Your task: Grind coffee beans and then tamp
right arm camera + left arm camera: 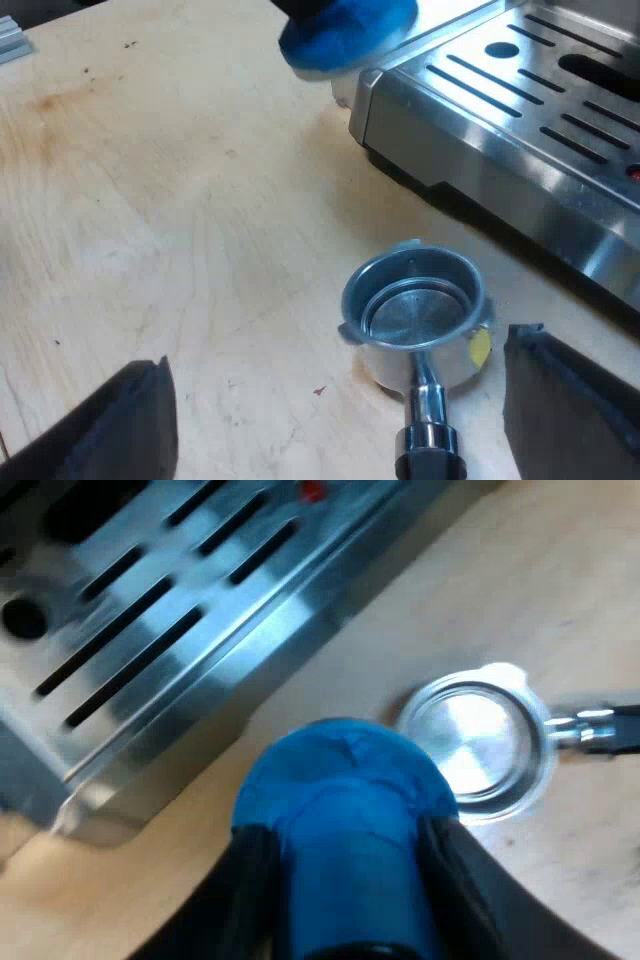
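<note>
My left gripper [345,832] is shut on a blue tamper [340,780], which hangs over the wooden table beside the espresso machine's drip tray [150,630]. The metal holder [480,740] lies on the table just beyond the tamper, its basket showing bare shiny metal. From the right wrist, the holder [420,310] stands upright on the table near the drip tray [520,100]. The holder's dark handle [430,445] points back between the fingers of my right gripper [335,360]. That gripper is open wide and touches nothing. The tamper [345,35] hovers by the tray's corner.
The slotted steel drip tray's edge rises close beside the holder. The light wooden table [150,200] stretches away from the machine with some faint stains. A small yellow mark [481,347] shows on the basket's side.
</note>
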Robot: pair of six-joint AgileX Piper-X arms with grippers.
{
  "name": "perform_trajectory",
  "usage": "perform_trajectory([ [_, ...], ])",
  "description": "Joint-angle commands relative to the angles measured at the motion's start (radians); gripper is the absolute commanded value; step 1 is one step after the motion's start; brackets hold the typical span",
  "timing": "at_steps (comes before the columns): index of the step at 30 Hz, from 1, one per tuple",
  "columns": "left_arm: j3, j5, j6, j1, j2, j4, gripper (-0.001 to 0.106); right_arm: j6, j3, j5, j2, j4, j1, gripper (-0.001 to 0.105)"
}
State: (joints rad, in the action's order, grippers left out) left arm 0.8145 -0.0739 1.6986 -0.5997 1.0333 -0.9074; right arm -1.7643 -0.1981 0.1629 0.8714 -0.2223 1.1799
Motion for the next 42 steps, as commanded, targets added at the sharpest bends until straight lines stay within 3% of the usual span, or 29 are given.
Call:
perform_trajectory([
  [1,0.009,-0.005,0.002,0.035,-0.008,-0.023,0.0,-0.014,-0.002,-0.012,-0.008,-0.012,0.001,0.069],
  [9,0.005,-0.005,0.002,0.168,-0.008,-0.062,0.0,-0.017,-0.002,-0.012,-0.008,-0.05,0.001,0.069],
  [12,-0.03,-0.016,0.0,0.208,-0.008,-0.061,0.0,-0.051,-0.002,-0.012,-0.008,-0.096,0.001,0.069],
  [22,-0.182,-0.036,0.002,0.212,0.023,0.022,0.0,-0.05,-0.002,-0.012,-0.008,-0.093,0.001,0.069],
  [34,-0.185,-0.034,0.002,0.212,0.184,0.134,0.0,-0.05,-0.002,-0.012,-0.008,-0.089,0.001,0.069],
  [42,-0.189,-0.035,0.0,0.212,0.223,0.175,0.0,-0.05,-0.002,-0.012,-0.008,-0.089,0.001,0.069],
])
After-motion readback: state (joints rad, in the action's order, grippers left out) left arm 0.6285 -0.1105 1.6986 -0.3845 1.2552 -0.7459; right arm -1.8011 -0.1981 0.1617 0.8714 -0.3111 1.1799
